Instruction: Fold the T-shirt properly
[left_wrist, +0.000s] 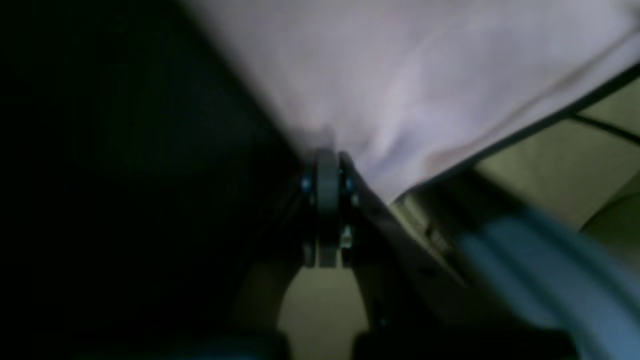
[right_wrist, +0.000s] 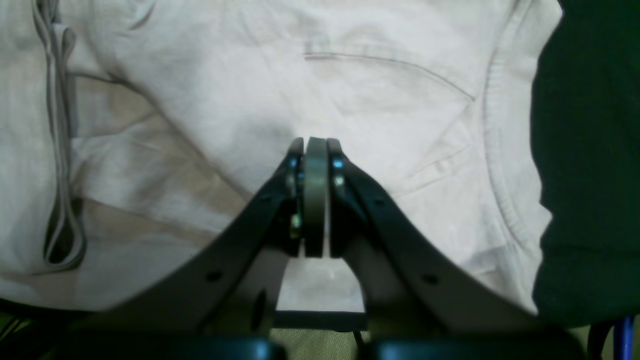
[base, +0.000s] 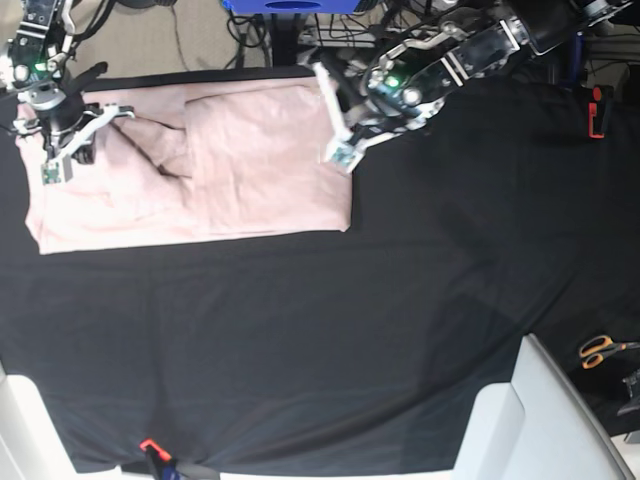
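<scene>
The pale pink T-shirt (base: 240, 170) lies partly folded on the black table cover (base: 350, 330) at the far left. In the left wrist view my left gripper (left_wrist: 327, 155) is shut at the edge of the T-shirt (left_wrist: 400, 75), and blurred fabric gathers at its tips. The base view puts this left gripper (base: 340, 155) on the shirt's right edge. My right gripper (right_wrist: 315, 142) is shut over the T-shirt (right_wrist: 200, 75), with the neckline (right_wrist: 505, 165) to its right and no fabric visible between its fingers. The base view shows this right gripper (base: 50, 170) over the shirt's left end.
Orange-handled scissors (base: 600, 350) lie at the right edge. A red object (base: 597, 110) sits at the far right. A white bin (base: 530, 420) stands at the near right corner. An orange clamp (base: 150, 447) grips the front edge. The table's far edge (left_wrist: 525, 130) runs close behind the shirt.
</scene>
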